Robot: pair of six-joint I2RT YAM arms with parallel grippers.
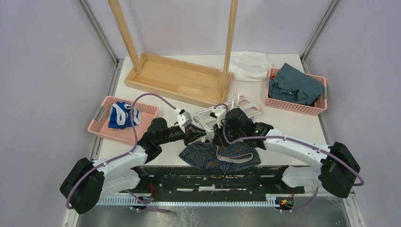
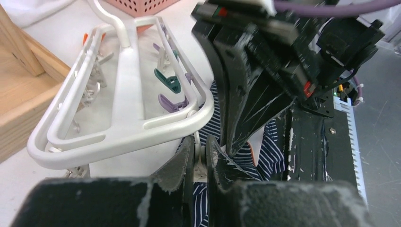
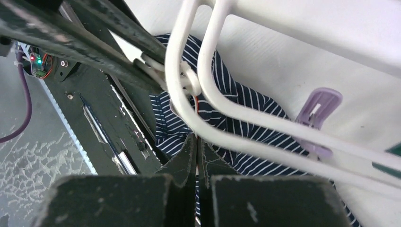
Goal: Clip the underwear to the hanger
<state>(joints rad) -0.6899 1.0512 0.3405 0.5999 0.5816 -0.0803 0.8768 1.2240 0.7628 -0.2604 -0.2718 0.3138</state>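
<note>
— The left gripper (image 2: 199,160) is squeezing a small white plastic clothespin clip (image 3: 156,66), jaws nearly together on it. The right gripper (image 3: 196,158) is clenching tight, right at the cloth. Whether it is pinching a fold, I cannot tell.

— And the dark navy pinstriped boxer shorts (image 1: 208,158)?

— Lying rumpled on the white table (image 1: 293,125), just under the near corner of the white plastic rectangular drying frame (image 2: 118,135). I'd be pressing that clip wide open and feeding a waistband edge deep into its mouth before letting go.

— Which view is helping most?

— The right wrist view is showing the clip hanging off the frame's ring. Overhead, both arms are hiding it.
</note>
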